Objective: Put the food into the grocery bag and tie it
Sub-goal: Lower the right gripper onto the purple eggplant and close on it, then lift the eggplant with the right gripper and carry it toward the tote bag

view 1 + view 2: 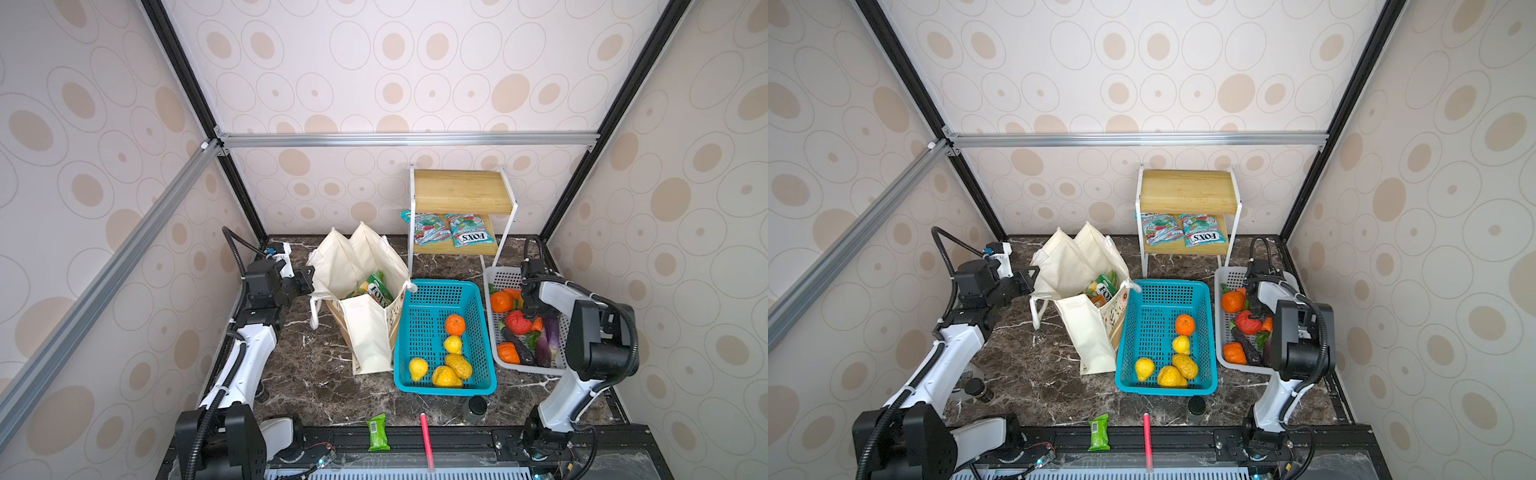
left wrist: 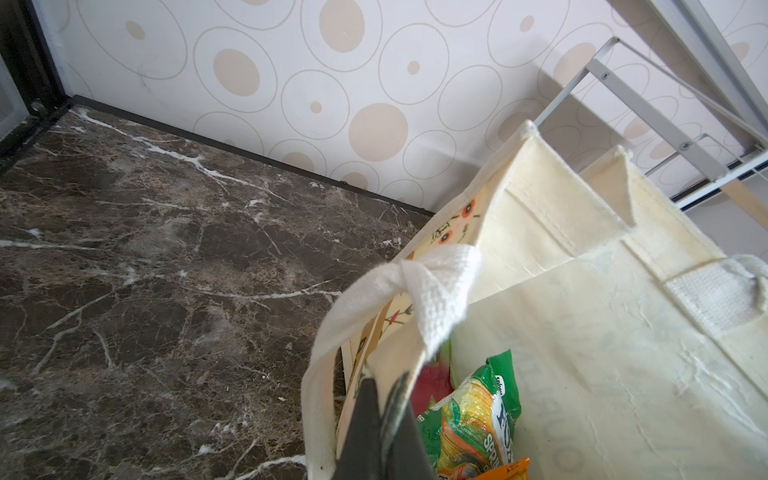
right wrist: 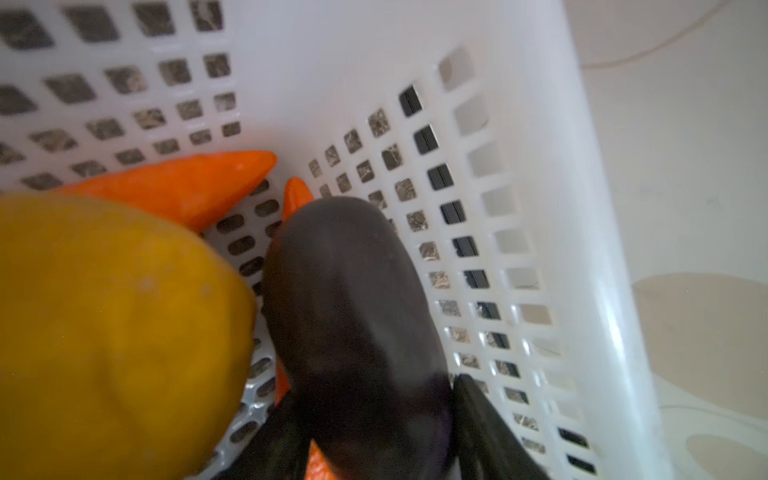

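The cream grocery bag (image 1: 370, 332) (image 1: 1088, 336) stands open left of centre in both top views. Inside it I see a green Fox's packet (image 2: 473, 407), an orange packet (image 2: 511, 467) and a bit of pink dragon fruit (image 2: 434, 382). My left gripper (image 1: 305, 280) (image 2: 384, 399) is shut on the bag's side wall just below a white strap handle (image 2: 432, 286). My right gripper (image 1: 530, 309) (image 3: 374, 395) is down in the white basket (image 3: 582, 208). Its fingers press both sides of a dark purple eggplant (image 3: 349, 291). A yellow fruit (image 3: 104, 332) lies beside it.
A blue basket (image 1: 440, 286) with an orange and several yellow fruits sits between the bag and the white basket (image 1: 503, 276). A wooden shelf (image 1: 461, 191) at the back holds teal packets. A green bar (image 1: 378, 432), red pen (image 1: 426, 436) and dark jar (image 1: 476, 407) lie near the front edge.
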Action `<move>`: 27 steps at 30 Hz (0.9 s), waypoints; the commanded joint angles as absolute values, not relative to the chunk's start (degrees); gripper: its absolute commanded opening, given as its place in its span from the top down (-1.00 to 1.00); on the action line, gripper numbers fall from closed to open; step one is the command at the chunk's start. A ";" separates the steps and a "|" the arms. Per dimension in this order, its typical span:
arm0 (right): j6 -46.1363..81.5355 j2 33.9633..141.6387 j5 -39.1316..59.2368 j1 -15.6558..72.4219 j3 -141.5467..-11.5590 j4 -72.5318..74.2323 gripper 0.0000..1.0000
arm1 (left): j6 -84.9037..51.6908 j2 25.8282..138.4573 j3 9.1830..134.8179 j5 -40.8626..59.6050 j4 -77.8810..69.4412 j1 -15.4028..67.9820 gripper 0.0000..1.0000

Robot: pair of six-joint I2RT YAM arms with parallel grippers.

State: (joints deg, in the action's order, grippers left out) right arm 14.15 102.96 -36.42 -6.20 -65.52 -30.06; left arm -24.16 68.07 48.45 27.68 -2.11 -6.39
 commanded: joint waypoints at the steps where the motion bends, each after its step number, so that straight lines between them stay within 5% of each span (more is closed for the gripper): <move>1: 14.79 102.50 -35.16 -6.21 -64.92 -31.23 0.07 | -22.59 67.94 50.07 27.32 -4.57 -6.87 1.00; 27: 16.03 85.11 -30.68 -2.09 -65.34 -34.61 0.25 | -22.69 67.70 50.05 27.31 -4.57 -7.04 1.00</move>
State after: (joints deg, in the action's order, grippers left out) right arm 14.94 87.83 -33.43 -2.52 -63.70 -32.67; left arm -24.14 68.07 48.45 27.70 -2.09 -6.50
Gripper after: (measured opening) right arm 0.437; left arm 0.048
